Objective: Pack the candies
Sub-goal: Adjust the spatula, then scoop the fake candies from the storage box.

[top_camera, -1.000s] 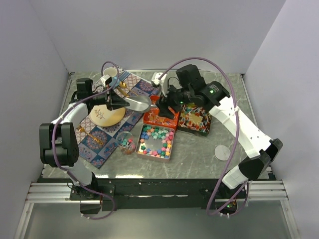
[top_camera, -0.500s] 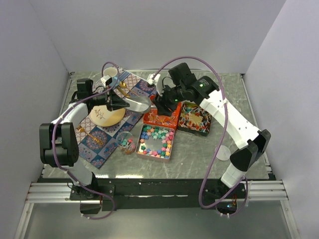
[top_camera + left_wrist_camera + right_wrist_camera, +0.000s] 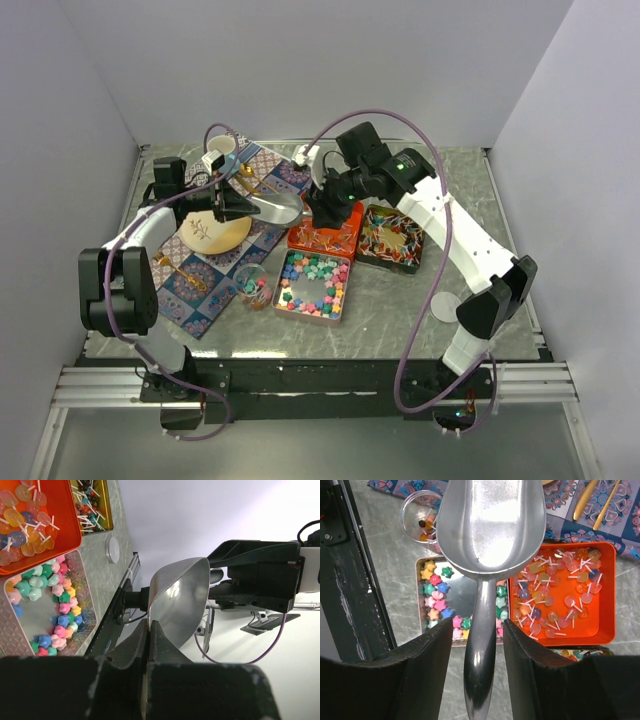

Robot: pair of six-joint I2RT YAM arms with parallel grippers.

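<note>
The scoop [image 3: 487, 530] handle lies lengthwise between the spread right jaws; left jaws pinch its bowl; candies [image 3: 436, 594] below.

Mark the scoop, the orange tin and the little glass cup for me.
silver scoop [image 3: 490, 525], right wrist view, middle of its bowl.
orange tin [image 3: 601, 630], right wrist view, bare floor near a corner.
glass cup [image 3: 406, 511], right wrist view, its left rim.

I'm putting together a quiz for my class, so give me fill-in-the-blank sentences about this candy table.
The left jaws are shut on the silver ___.
The orange tin holds ___ on white sticks.
The pastel ___-shaped candies fill the tin nearest the arms' bases.
Missing: scoop, lollipops, star.
</note>
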